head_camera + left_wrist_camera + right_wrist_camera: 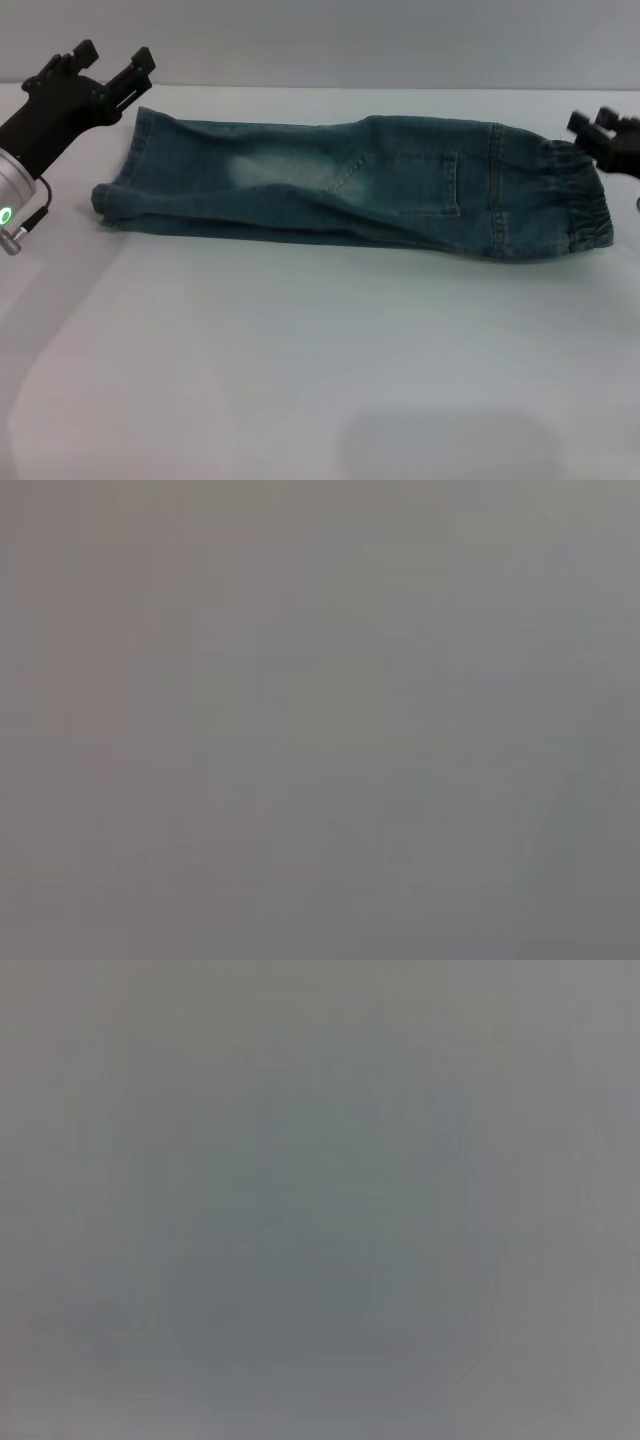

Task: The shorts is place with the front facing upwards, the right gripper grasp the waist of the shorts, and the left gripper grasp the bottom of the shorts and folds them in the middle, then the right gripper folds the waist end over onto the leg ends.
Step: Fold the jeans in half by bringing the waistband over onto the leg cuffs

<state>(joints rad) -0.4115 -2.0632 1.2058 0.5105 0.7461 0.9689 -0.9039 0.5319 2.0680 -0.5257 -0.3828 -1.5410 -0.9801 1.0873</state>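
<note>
- The long blue-green denim shorts (360,185) lie flat on the pale white counter (300,380), folded lengthwise into one narrow strip, with the long axis running across the head view from the robot's left to its right.
- The gathered elastic waist (585,205) points toward the robot's right; the straight stitched leg ends (120,190) point toward its left.
- A pale faded oval patch (275,165) shows on the upper layer nearer the leg ends, and a stitched square pocket (420,182) sits nearer the waist.
- The left gripper (105,62), a black two-pronged claw on a silver cuff with a small green glowing ring (5,215), hangs at the far left, just beside the far corner of the leg ends and apart from the cloth; its jaws stand apart with nothing between them.
- The right gripper (600,128), a black claw cut off by the right edge, sits just beside the far corner of the waist; its jaws are partly apart.
- Only the head view shows the shorts, the counter and both grippers; the left wrist view and the right wrist view each give a blurred grey field in which nothing can be made out.
- Count: one pair of shorts, two grippers, one faded patch visible, one pocket visible.
</note>
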